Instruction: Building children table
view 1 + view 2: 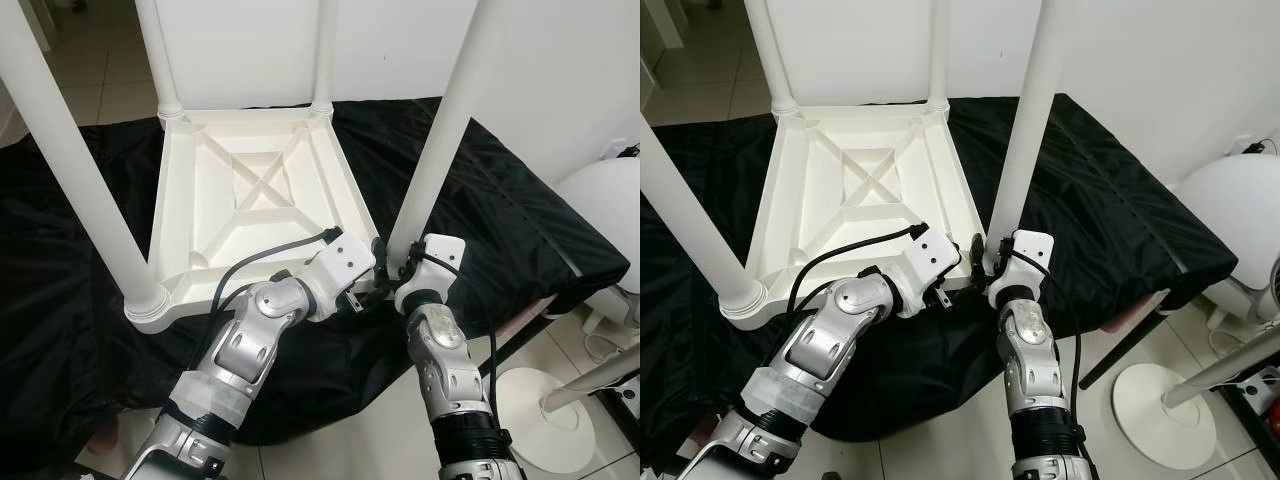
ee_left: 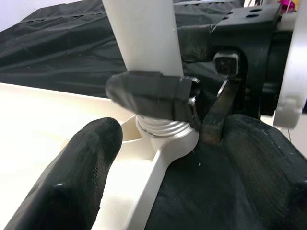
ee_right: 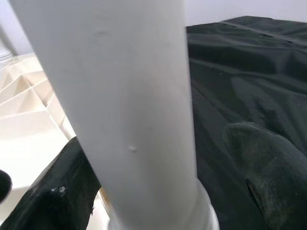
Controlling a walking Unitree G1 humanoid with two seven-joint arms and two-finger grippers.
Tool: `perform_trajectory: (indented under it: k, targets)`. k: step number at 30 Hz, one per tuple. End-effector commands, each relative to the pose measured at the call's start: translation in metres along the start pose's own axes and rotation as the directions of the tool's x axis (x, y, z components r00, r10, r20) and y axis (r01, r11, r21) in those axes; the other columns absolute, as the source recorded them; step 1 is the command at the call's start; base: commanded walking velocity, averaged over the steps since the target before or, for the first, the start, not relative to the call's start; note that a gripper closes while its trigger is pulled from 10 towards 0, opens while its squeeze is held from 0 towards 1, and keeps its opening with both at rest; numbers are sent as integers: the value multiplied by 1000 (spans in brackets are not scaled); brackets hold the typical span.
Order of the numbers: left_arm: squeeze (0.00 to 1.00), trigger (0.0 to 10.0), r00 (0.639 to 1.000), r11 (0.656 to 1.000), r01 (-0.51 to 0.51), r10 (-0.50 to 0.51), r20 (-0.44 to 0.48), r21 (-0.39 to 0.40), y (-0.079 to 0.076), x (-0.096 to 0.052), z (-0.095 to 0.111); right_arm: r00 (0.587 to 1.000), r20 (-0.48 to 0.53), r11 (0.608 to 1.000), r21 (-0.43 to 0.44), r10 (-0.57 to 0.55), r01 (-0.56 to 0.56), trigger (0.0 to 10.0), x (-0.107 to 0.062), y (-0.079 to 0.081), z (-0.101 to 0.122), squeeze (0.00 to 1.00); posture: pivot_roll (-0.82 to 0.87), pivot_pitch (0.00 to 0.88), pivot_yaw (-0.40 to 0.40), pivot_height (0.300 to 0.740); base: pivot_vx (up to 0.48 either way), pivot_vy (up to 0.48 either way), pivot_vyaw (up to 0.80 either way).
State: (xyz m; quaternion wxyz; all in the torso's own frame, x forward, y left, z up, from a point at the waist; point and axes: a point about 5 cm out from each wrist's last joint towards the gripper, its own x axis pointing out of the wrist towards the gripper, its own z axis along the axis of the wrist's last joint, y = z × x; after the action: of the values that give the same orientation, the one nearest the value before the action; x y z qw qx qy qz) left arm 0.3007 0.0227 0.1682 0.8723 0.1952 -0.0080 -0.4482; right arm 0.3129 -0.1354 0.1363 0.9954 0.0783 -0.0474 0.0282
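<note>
The white plastic children table (image 1: 250, 190) lies upside down on a black cloth (image 1: 520, 230), with four white legs standing up from its corners. At the base of the near right leg (image 1: 450, 130), a threaded collar (image 2: 163, 128) sits in the corner socket. My right gripper (image 3: 153, 177) straddles this leg just above the socket. One of its fingers (image 3: 53, 191) lies against the leg, while the other finger (image 3: 264, 163) stands a little off it. My left gripper (image 2: 182, 191) is open at the same corner, one finger (image 2: 72, 182) over the table's rim.
The near left leg (image 1: 70, 160) rises close to my left arm, and two more legs stand at the far corners. A white round stand base (image 1: 545, 420) and a white domed object (image 1: 600, 220) sit on the tiled floor to the right. A white wall lies behind.
</note>
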Motion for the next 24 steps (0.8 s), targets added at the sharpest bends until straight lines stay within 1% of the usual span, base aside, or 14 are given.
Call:
perform_trajectory:
  k: [1, 2, 7, 8, 11, 12, 18, 19, 22, 23, 24]
  targets:
    - [0, 10000, 997, 997, -76, 76, -2, 14, 8, -4, 0, 1000, -17, 1000, 16, 8, -8, 10000, -3, 0, -4, 1000, -49, 29, -18, 740, 0, 0, 0]
    - [0, 10000, 998, 998, -63, 63, 0, 18, 6, -5, -1, 997, -20, 998, 2, 70, -70, 10000, -7, -6, -5, 624, -42, 29, -24, 740, 0, 0, 0]
    - [0, 10000, 998, 998, -63, 63, 0, 18, 6, -5, -1, 997, -20, 998, 2, 70, -70, 10000, -7, -6, -5, 624, -42, 29, -24, 740, 0, 0, 0]
    - [0, 10000, 999, 999, -46, 46, -2, 23, 4, -7, -3, 990, -21, 990, -18, 142, -142, 10000, -10, -11, -5, 0, -51, 27, -20, 740, 0, 0, 0]
    - [0, 10000, 999, 999, -46, 46, -2, 23, 4, -7, -3, 990, -21, 990, -18, 142, -142, 10000, -10, -11, -5, 0, -51, 27, -20, 740, 0, 0, 0]
    - [0, 10000, 1000, 1000, -13, 13, -3, 28, 2, -9, -6, 969, -25, 967, -51, 247, -248, 10000, -11, -18, -2, 0, -58, 21, -25, 740, 0, 0, 0]
    - [0, 10000, 1000, 1000, -13, 13, -3, 28, 2, -9, -6, 969, -25, 967, -51, 247, -248, 10000, -11, -18, -2, 0, -58, 21, -25, 740, 0, 0, 0]
    - [0, 10000, 1000, 999, 20, -20, 2, 26, 1, -13, -8, 944, -40, 940, -91, 327, -330, 10000, -8, -24, 1, 0, -64, 11, -25, 740, 0, 0, 0]
    - [0, 10000, 1000, 999, 20, -20, 2, 26, 1, -13, -8, 944, -40, 940, -91, 327, -330, 10000, -8, -24, 1, 0, -64, 11, -25, 740, 0, 0, 0]
    - [0, 10000, 999, 998, 50, -50, 11, 23, 2, -18, -9, 920, -67, 910, -131, 387, -393, 10000, -4, -32, 3, 0, -53, 1, -26, 740, 0, 0, 0]
    - [0, 10000, 999, 998, 50, -50, 11, 23, 2, -18, -9, 920, -67, 910, -131, 387, -393, 10000, -4, -32, 3, 0, -53, 1, -26, 740, 0, 0, 0]
